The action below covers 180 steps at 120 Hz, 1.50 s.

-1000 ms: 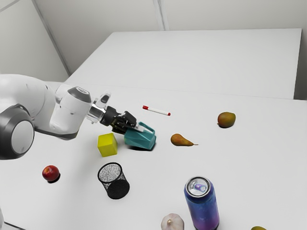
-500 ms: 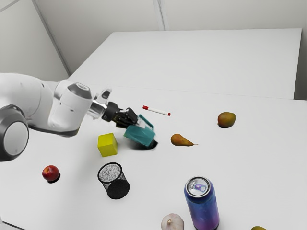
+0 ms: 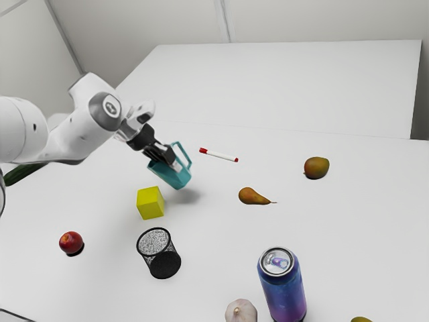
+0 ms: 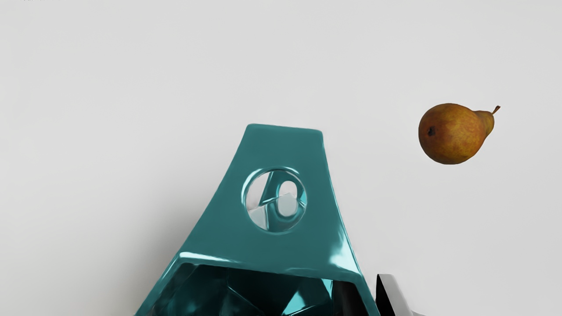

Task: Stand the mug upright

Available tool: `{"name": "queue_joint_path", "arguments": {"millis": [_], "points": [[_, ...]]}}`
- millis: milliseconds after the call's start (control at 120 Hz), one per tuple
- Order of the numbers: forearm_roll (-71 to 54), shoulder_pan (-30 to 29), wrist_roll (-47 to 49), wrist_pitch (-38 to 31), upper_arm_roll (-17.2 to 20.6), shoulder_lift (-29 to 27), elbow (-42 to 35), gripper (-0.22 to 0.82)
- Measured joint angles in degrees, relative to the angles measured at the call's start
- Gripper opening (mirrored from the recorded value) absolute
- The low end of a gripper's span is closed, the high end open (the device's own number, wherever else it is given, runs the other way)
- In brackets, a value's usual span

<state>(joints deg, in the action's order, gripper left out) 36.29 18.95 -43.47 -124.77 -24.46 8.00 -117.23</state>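
The gripper [image 3: 169,160] is closed on the wall of the teal mug [image 3: 173,176], one finger [image 4: 395,295] outside it and the other inside the mouth. It comes down at a slant from the arm [image 3: 80,129], which reaches in from the exterior view's left. The mug hangs tilted above the desk [image 3: 315,235], its mouth toward the gripper and its base lower and farther out. Its handle [image 3: 183,153] is on the side facing the exterior view's right, and its shadow [image 3: 184,196] lies on the desk beneath. In the wrist view the open mouth is close to the fingers, and a round hole passes through the teal part beyond it.

Nearest the mug on the desk is a yellow cube [image 3: 150,203], with a black mesh pencil cup [image 3: 159,255] standing in front of it in the exterior view. A white marker with red ends [image 3: 219,155] lies behind the pear [image 3: 253,196], which is on its side. In the wrist view the pear's stem points away from the mug. Toward the exterior view's right is a mango [image 3: 316,168]. Near that view's bottom edge are an upright blue and purple can [image 3: 284,292], a garlic bulb [image 3: 241,312] and a partly cut-off fruit [image 3: 361,319]. Toward the exterior view's left are a round red fruit [image 3: 71,242] and a long dark green vegetable [image 3: 21,174], partly hidden by the arm.
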Motion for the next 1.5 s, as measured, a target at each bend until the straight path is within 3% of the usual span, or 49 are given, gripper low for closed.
{"name": "queue_joint_path", "arguments": {"millis": [200,433,908,1317,1500], "points": [[-15.8,1.3,3.6,-2.8,0.7,1.9,2.3,-0.17],[-21.5,3.4,7.1,-3.8,1.3,6.8,6.3,-0.17],[-28.6,4.3,15.4,-4.7,4.0,2.2,-0.5,-0.17],[-30.3,4.3,20.2,-5.9,4.4,1.9,-2.0,-0.18],[-29.9,4.3,21.0,-5.8,4.4,1.9,-2.0,-0.07]]}}
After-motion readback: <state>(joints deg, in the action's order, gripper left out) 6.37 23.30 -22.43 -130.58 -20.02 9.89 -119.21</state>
